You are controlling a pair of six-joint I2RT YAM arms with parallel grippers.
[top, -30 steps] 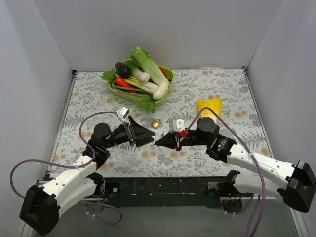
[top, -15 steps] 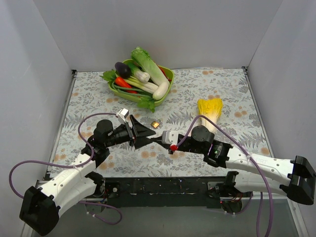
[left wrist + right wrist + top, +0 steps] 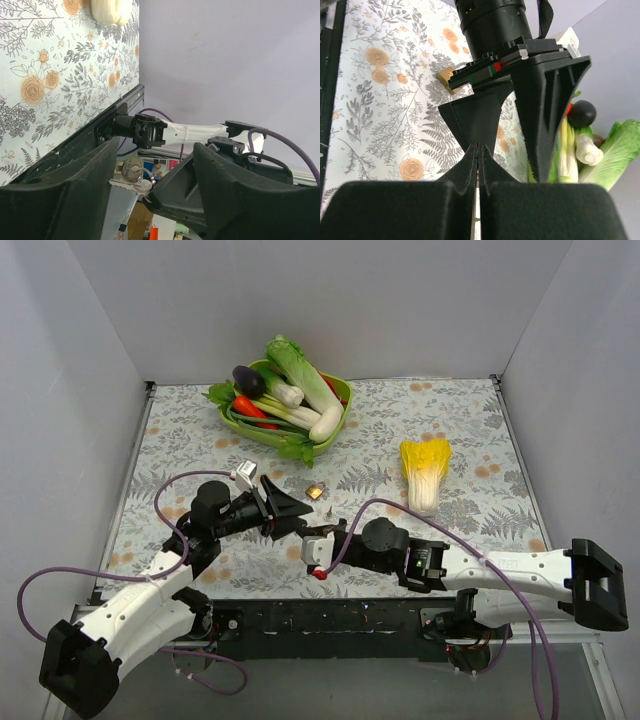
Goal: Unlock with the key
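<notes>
Nearest the bases, the right gripper (image 3: 477, 148), clamped tight on the key (image 3: 133, 170), holds it inside the left gripper (image 3: 155, 150), whose jaws stand apart. Just beyond, a small brass padlock (image 3: 316, 491) lies on the floral table (image 3: 470, 420).

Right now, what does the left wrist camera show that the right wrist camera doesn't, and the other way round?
Only the left wrist view: the key with its ring, the right arm and its purple cable, and a pale cabbage. Only the right wrist view: the small brass padlock and the vegetables. Both: the left gripper, its jaws apart, and the flowered tablecloth.
</notes>
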